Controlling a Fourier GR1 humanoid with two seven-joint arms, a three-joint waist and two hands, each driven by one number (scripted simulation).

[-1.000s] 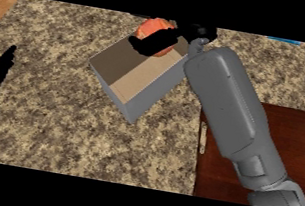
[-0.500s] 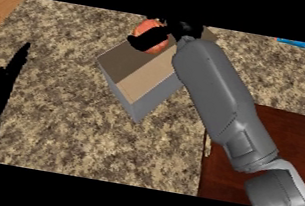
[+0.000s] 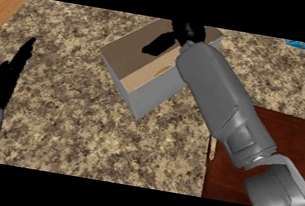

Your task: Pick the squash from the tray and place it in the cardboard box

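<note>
Where the nearest edge lies: the dark red-brown flat tray (image 3: 290, 148) sits at the lower right on the speckled granite table (image 3: 72, 112), with the grey right forearm crossing above it.
Left hand: the black left hand (image 3: 3, 81) rests at the left edge, fingers straight and released, holding nothing.
Cardboard box: the open brown cardboard box with grey outer walls (image 3: 145, 76) sits mid-table, tilted on the diagonal, to the left of the tray and slightly farther back.
Right hand: the black right hand (image 3: 184, 33) hangs over the box's far side, fingers spread and grasping nothing.
Squash: not visible on the tray or in the hand; a thin orange sliver at the box's inner wall may be it, so it is probably inside the box.
Doing the step well: lift the right hand straight up, keeping the fingers from catching the box wall.
Far right: a small blue object (image 3: 303, 45) lies at the table's back edge.
</note>
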